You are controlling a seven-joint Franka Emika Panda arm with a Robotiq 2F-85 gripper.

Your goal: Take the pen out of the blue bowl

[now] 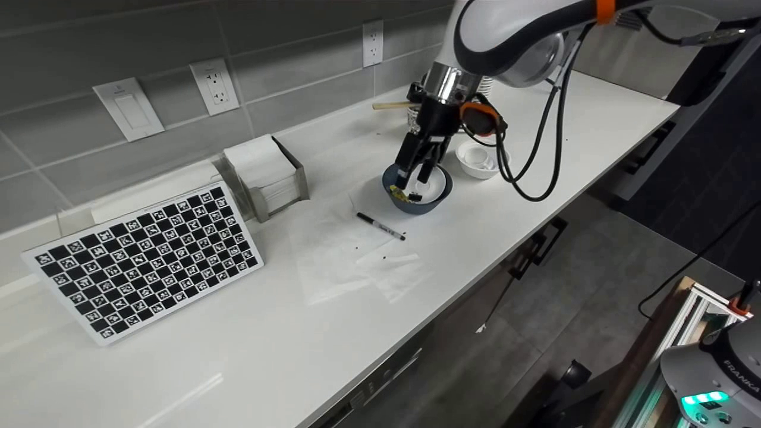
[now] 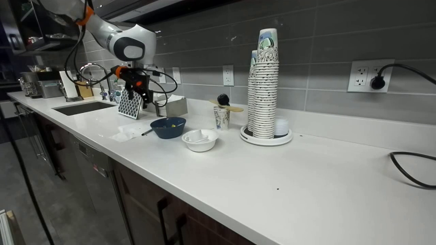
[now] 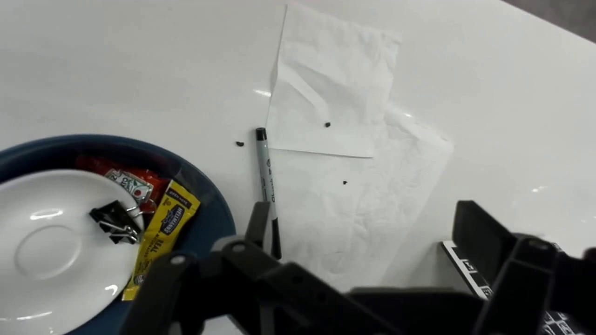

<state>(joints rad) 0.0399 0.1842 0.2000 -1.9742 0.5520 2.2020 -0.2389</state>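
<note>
The pen (image 1: 383, 227), a grey marker with black ends, lies on the counter beside the blue bowl (image 1: 416, 207), partly along white tissues. It also shows in an exterior view (image 2: 146, 132) and the wrist view (image 3: 264, 163). The bowl, seen also in an exterior view (image 2: 168, 130) and the wrist view (image 3: 215, 211), holds a white saucer, a black binder clip and yellow and red packets. My gripper (image 1: 414, 177) is open and empty, raised above the counter near the bowl. In the wrist view (image 3: 365, 209) its left fingertip overlaps part of the pen from above.
A white bowl (image 2: 200, 145) with small white items stands next to the blue bowl. A napkin holder (image 1: 302, 181), a checkered board (image 1: 148, 258), a cup with utensils (image 2: 221, 119) and tall cup stacks (image 2: 265, 98) stand near the wall. White tissues (image 3: 335, 93) lie flat.
</note>
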